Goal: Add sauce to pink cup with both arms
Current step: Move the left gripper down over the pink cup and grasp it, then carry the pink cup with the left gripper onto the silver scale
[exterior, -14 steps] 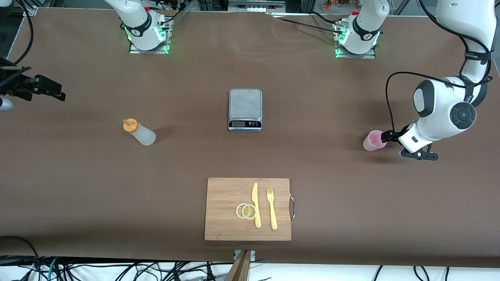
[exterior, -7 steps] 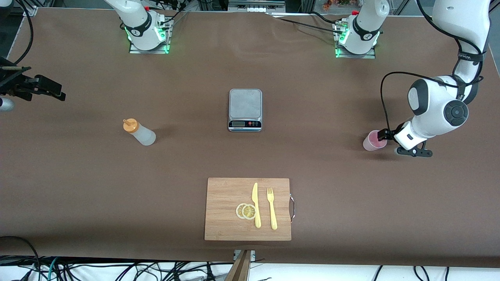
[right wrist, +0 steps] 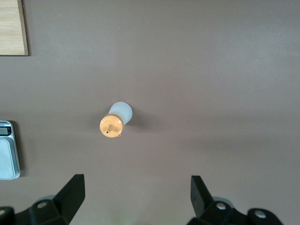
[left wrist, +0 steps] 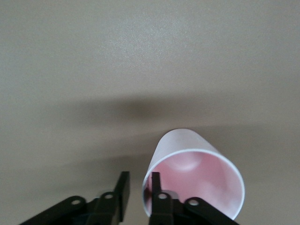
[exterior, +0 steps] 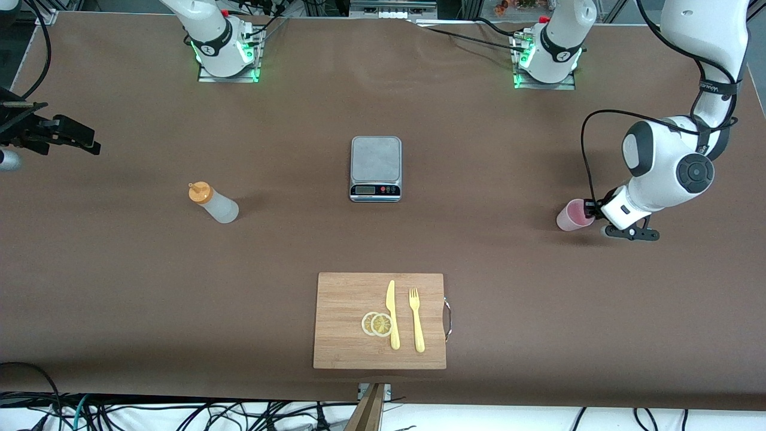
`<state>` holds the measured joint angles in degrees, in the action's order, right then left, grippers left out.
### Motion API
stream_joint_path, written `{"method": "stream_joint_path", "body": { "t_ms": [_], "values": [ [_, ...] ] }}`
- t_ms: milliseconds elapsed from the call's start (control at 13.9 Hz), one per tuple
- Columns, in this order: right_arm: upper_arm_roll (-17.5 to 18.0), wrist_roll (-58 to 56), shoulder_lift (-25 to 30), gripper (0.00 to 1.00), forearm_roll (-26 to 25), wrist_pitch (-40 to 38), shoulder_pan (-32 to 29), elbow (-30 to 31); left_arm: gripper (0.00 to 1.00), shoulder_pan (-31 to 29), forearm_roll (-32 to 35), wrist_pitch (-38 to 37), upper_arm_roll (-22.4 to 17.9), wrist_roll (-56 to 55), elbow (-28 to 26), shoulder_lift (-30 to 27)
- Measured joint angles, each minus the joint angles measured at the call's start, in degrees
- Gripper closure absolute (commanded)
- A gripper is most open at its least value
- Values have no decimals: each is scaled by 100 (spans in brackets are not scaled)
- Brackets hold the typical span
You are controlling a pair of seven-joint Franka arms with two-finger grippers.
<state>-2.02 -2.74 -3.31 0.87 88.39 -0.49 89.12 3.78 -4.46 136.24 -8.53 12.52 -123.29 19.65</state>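
While the right hand hangs wide open over the sauce, the left hand is closing on the cup's rim.

Open brown table all round the sauce bottle, nothing near it, approach from above is free. Kitchen scale mid-table sits betw. bottle and pink cup, well apart from both. Left gripper closing on the cup's rim wall, 1 finger inside. Cutting board w/ knife, fork, 2 lemon slices blocks the camera-side strip.
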Motion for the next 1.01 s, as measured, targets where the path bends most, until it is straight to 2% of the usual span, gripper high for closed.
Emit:
{"method": "stream_joint_path", "body": {
  "t_ms": [433, 649, 1010],
  "values": [
    [-1, 0, 0, 0, 0, 0, -2, 0, 100, 142, -51, -158, 57, 0, 115, -76],
    [-2, 0, 0, 0, 0, 0, -2, 0, 100, 463, -389, -692, 207, -160, 494, -216],
    [-3, 0, 0, 0, 0, 0, -2, 0, 100, 1197, -471, -996, 491, -1025, 798, -485]
  ]
}}
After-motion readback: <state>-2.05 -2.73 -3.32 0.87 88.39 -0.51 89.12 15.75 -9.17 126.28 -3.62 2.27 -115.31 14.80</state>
